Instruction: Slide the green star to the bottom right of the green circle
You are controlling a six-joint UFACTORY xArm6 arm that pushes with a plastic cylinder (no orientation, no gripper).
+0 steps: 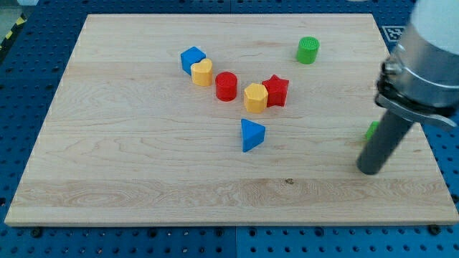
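The green circle (pixel 308 50) stands near the board's top right. The green star (pixel 371 130) is at the view's right, mostly hidden behind my rod, with only a small green edge showing. My tip (pixel 368 170) rests on the board just below the star and far below and right of the green circle.
A blue cube (pixel 192 59), a yellow heart (pixel 202 72), a red cylinder (pixel 226 86), a yellow hexagon (pixel 255 98) and a red star (pixel 276 91) form a line across the middle. A blue triangle (pixel 251 135) lies below them. The board's right edge (pixel 423 136) is close to my rod.
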